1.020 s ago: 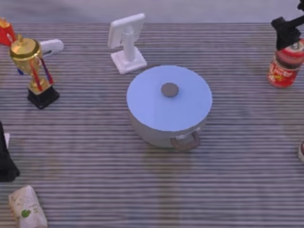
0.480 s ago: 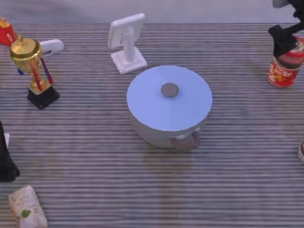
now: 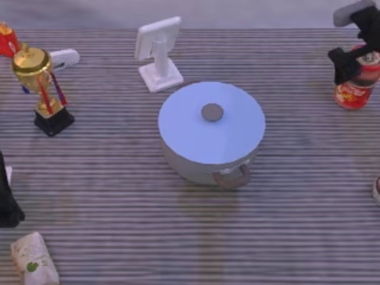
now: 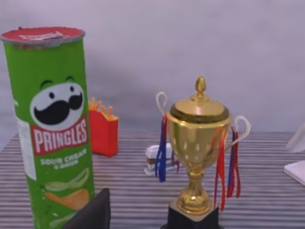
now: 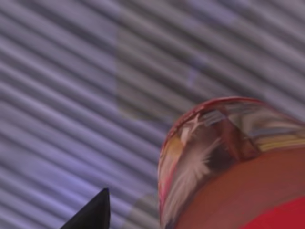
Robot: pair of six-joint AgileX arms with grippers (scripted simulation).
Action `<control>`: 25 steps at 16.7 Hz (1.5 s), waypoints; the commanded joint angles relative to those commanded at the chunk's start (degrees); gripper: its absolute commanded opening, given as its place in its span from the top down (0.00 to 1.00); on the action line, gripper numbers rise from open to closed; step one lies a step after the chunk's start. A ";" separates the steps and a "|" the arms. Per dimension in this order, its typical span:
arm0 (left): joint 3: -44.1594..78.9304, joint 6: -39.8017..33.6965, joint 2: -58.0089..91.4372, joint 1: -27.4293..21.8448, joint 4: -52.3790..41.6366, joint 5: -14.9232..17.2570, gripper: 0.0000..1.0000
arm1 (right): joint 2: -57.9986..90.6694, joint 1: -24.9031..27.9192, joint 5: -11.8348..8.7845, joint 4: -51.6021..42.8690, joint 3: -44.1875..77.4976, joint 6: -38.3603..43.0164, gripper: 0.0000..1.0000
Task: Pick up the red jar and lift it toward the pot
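The red jar stands upright on the table at the far right, its red lid partly covered by my right gripper. That gripper is open and hangs over the jar's top from above. In the right wrist view the jar shows close up at the lower right, with one dark fingertip standing clear of its side. The pot sits mid-table with its pale lid on, dark knob on top and brownish handle toward the front. My left gripper is parked at the left edge, open and empty.
A gold trophy, a red fries pack and a small white object stand at the back left. A white stand is behind the pot. A wrapped roll lies front left. A green Pringles can shows in the left wrist view.
My right gripper has shifted left and come down over the jar's lid. The jar has stayed where it stood. The left arm has not moved.
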 joint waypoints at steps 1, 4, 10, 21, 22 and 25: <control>0.00 0.00 0.00 0.00 0.00 0.00 0.00 | -0.06 0.04 0.00 1.06 -1.07 0.03 0.00; 0.00 0.00 0.00 0.00 0.00 0.00 0.00 | -0.07 0.05 0.01 1.54 -1.56 0.05 0.00; 0.00 0.00 0.00 0.00 0.00 0.00 0.00 | -0.07 0.05 0.01 1.54 -1.56 0.05 0.38; 0.00 0.00 0.00 0.00 0.00 0.00 0.00 | -0.07 0.05 0.01 1.54 -1.56 0.05 1.00; 0.00 0.00 0.00 0.00 0.00 0.00 0.00 | -0.07 0.05 0.01 1.54 -1.56 0.05 1.00; 0.00 0.00 0.00 0.00 0.00 0.00 0.00 | -0.07 0.05 0.01 1.54 -1.56 0.05 1.00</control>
